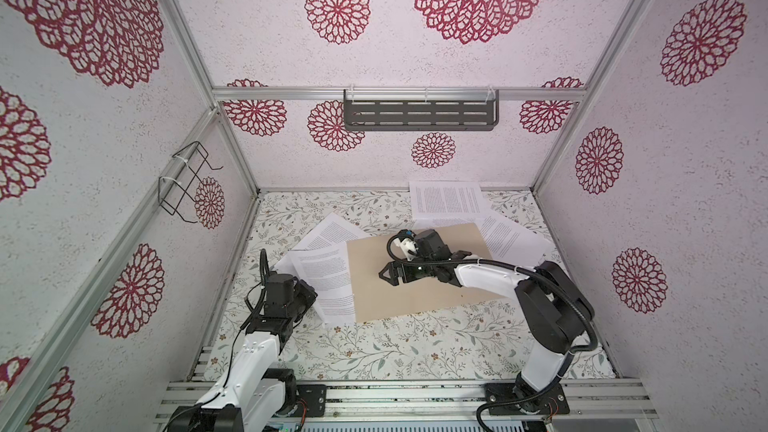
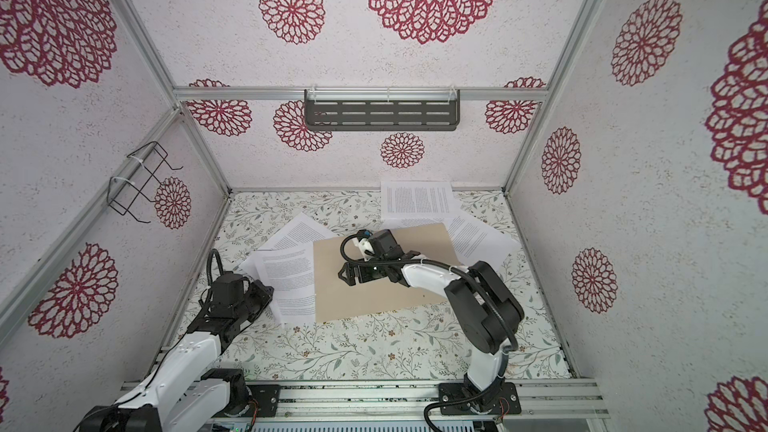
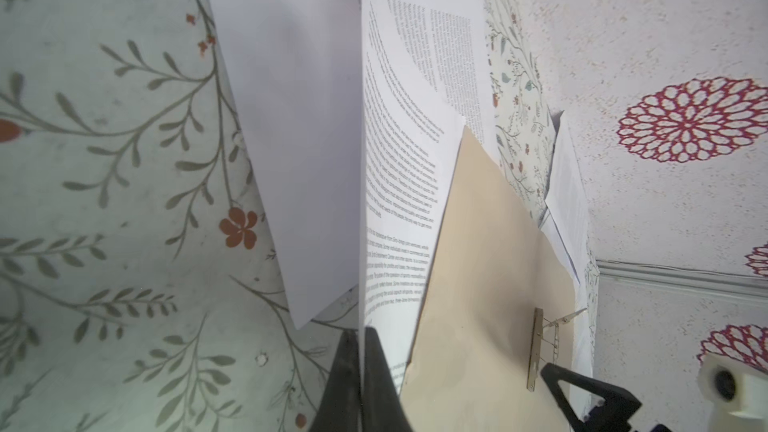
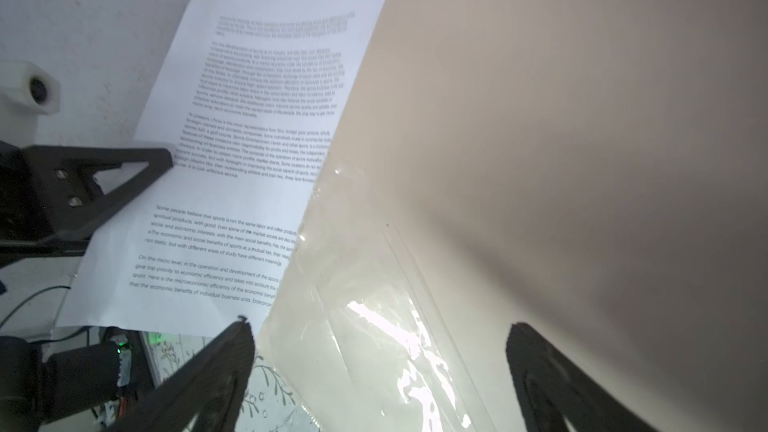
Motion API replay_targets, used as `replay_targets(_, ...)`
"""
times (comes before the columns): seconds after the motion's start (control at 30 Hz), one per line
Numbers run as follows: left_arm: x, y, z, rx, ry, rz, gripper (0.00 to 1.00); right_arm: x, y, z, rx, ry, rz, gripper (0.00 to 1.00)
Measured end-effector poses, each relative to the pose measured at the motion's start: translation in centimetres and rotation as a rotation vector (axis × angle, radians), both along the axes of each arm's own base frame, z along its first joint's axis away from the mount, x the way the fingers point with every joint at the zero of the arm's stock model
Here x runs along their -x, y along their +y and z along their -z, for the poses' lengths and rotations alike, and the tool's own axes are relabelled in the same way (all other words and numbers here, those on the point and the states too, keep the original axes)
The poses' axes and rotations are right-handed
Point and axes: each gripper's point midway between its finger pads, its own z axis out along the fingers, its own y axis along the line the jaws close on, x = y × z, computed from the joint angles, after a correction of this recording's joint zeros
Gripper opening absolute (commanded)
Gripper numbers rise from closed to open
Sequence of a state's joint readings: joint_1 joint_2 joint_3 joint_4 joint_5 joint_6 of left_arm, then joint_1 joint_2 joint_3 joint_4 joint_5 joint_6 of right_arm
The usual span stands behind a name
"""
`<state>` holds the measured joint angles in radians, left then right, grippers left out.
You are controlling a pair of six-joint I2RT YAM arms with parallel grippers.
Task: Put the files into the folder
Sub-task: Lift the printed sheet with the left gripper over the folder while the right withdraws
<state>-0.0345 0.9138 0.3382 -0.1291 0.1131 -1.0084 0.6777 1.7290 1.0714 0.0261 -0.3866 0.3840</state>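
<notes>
In the left wrist view, a white printed paper sheet (image 3: 399,201), judged light and floppy, is clamped by its edge in the left pincer (image 3: 361,338), beside the tan cardboard folder (image 3: 478,284) at the middle of the floral counter (image 1: 374,351); the right pincer (image 4: 380,326) is spread wide.

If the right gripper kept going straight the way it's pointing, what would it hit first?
The right gripper would probably meet the folder first, under its open jaws; the printed sheet lies beyond, though depth is unclear.

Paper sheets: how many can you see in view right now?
5: held sheet in the left gripper; printed sheet and blank-looking sheet partly under it; far-back sheet; right sheet by the folder. More may hide beneath.
</notes>
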Motion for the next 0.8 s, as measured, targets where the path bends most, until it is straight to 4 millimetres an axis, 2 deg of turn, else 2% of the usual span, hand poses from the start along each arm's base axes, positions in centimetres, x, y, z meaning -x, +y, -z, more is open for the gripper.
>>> replay_targets(0.13,-0.1,0.7,-4.2,-0.056,-0.061,-0.008,0.00,-0.5,-2.8,-5.5,-0.062,-0.141,0.058,0.99)
replay_targets(0.23,0.3,1.4,-7.7,-0.115,-0.101,-0.012,0.00,0.3,-5.1,-7.9,-0.093,-0.251,0.093,0.99)
replay_targets(0.3,0.5,1.7,-10.4,-0.157,-0.131,-0.002,0.00,1.0,-6.5,-8.5,-0.101,-0.305,0.105,0.99)
replay_targets(0.4,0.2,1.5,-14.4,-0.201,-0.179,0.041,0.00,1.7,-8.3,-8.2,-0.084,-0.335,0.128,0.99)
replay_targets(0.5,-0.8,0.2,-17.9,-0.210,-0.229,0.119,0.00,1.1,-10.2,-8.1,-0.065,-0.327,0.187,0.99)
replay_targets(0.53,-1.3,-0.7,-18.8,-0.213,-0.244,0.154,0.00,0.6,-10.9,-8.1,-0.065,-0.320,0.217,0.99)
replay_targets(0.6,-2.4,-3.9,-19.8,-0.218,-0.257,0.263,0.00,-0.3,-12.5,-7.7,-0.061,-0.285,0.283,0.99)
replay_targets(0.7,-3.7,-10.3,-20.5,-0.212,-0.267,0.450,0.00,-0.9,-14.1,-6.9,-0.054,-0.244,0.343,0.99)
replay_targets(0.8,-5.1,-17.3,-19.9,-0.194,-0.263,0.609,0.00,-0.7,-15.5,-5.8,-0.056,-0.204,0.393,0.99)
